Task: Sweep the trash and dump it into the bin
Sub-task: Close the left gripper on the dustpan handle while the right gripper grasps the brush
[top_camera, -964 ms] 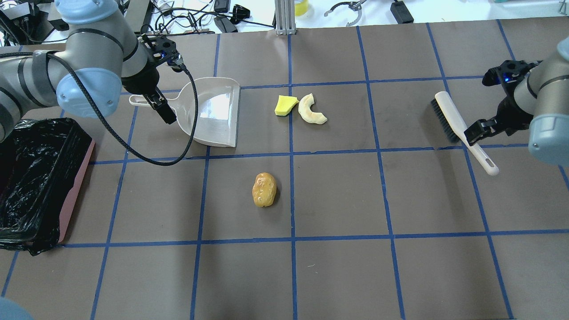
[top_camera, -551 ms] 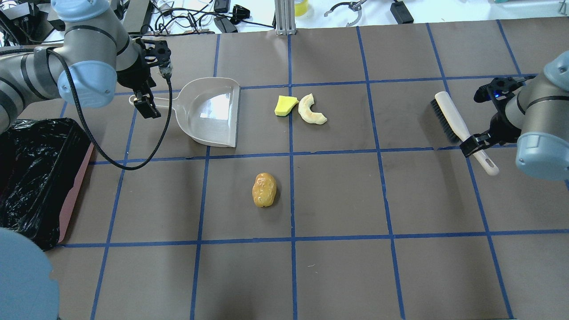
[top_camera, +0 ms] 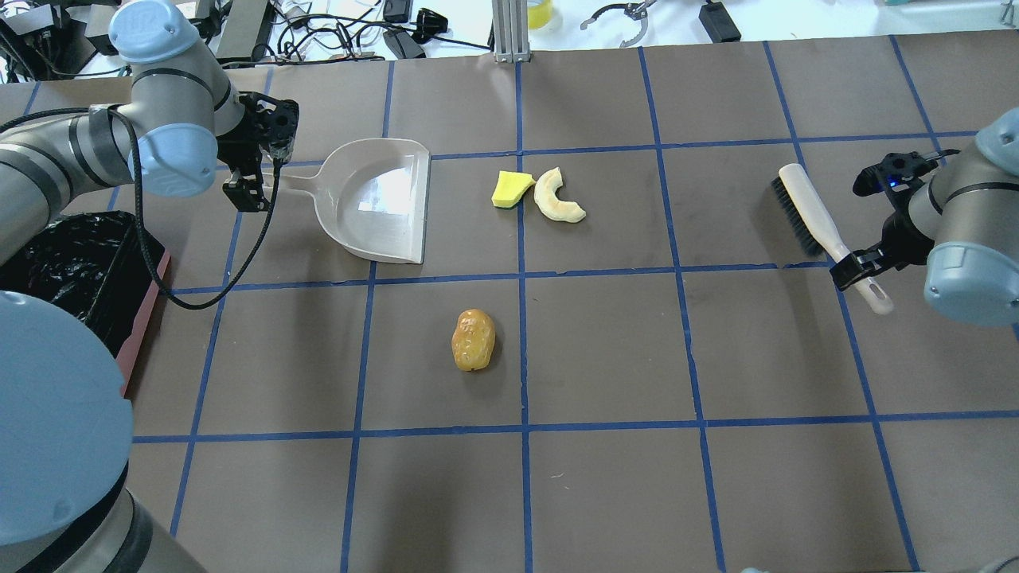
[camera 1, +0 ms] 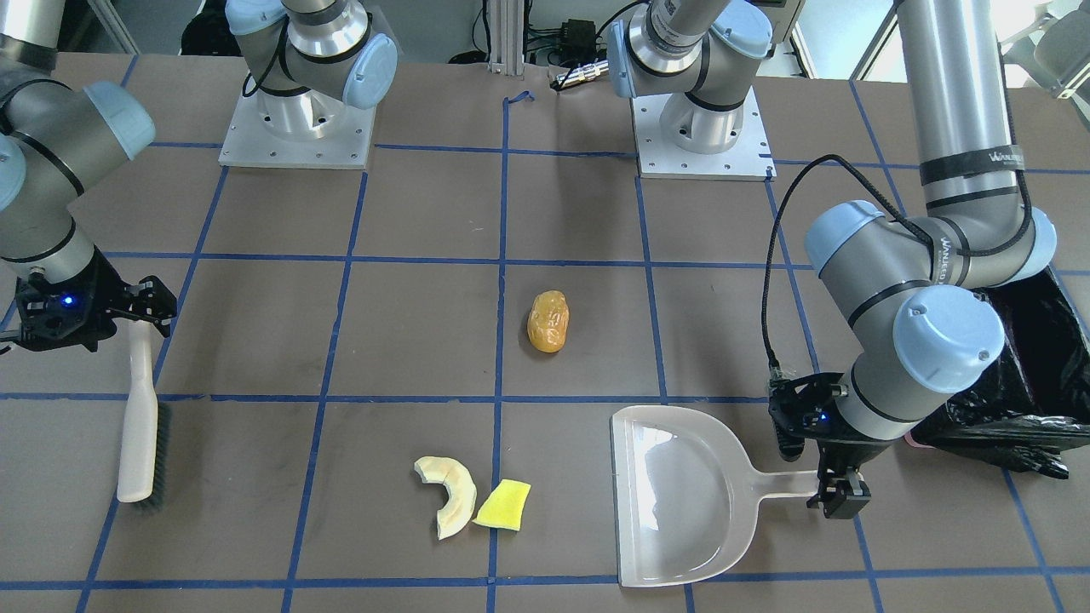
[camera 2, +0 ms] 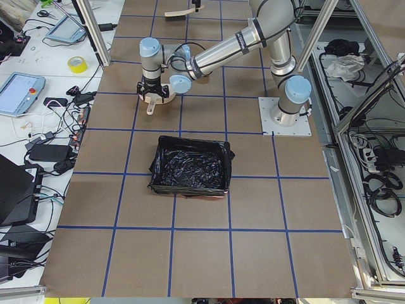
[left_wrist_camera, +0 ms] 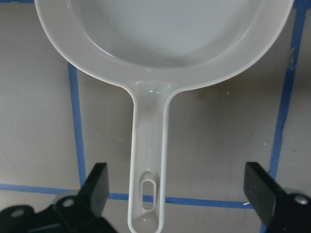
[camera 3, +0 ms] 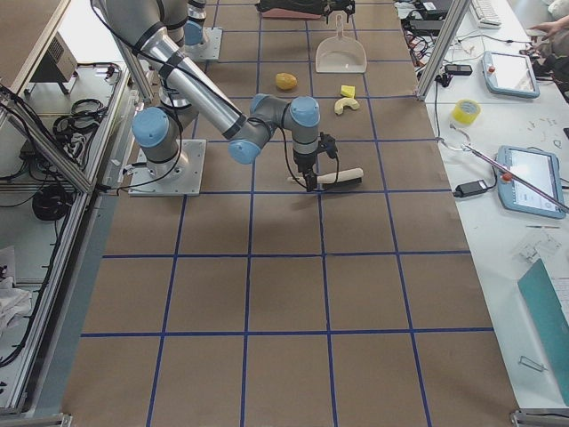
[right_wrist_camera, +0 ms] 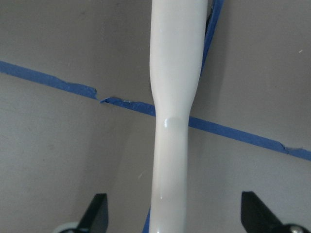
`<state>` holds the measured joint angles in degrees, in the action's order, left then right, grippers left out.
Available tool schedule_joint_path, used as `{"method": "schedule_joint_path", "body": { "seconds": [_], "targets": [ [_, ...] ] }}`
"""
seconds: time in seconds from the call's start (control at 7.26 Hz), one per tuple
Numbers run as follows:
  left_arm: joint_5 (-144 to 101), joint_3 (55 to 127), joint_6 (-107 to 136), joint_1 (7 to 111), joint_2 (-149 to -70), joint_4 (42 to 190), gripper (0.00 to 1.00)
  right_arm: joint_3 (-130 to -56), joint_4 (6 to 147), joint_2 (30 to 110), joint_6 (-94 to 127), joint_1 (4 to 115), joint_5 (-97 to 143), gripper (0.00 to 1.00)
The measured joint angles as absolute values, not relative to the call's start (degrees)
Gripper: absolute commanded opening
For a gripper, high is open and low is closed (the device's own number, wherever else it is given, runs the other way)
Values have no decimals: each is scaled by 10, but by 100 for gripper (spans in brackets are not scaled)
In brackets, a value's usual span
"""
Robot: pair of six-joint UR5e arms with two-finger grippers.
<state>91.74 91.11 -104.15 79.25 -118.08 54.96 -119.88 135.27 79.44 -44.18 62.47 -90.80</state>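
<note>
While the left claw (left_wrist_camera: 177,191) hung wide open over the end of the dustpan (top_camera: 382,199) handle, its fingers stood clear on either side and held nothing. The right claw (right_wrist_camera: 175,213) was likewise spread wide astride the white handle of the brush (top_camera: 804,211), gripping nothing. On the brown surface (top_camera: 637,493) the cream crescent (top_camera: 557,196) and yellow wedge (top_camera: 510,189) lay just beside each other, near the dustpan's open mouth. The amber lump (top_camera: 473,340) sat apart from them, nearer the robot. All three scraps lay between the two tools. The bin (camera 2: 190,166), lined with black plastic, stood at the robot's left end of the surface, near the dustpan.
</note>
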Motion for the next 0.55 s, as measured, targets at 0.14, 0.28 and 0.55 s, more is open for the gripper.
{"method": "schedule_joint_path", "body": {
  "seconds": [0.14,0.28,0.55],
  "targets": [
    [917,910,-1042,792,-1186,548,100,-1199,1348,794,-442,624,-908,67],
    [917,910,-1038,791,-1191,547,100,-1199,1343,793,-442,624,-907,63],
    [917,912,-1032,791,-1197,546,100,-1199,1336,793,-441,624,-907,43]
  ]
}}
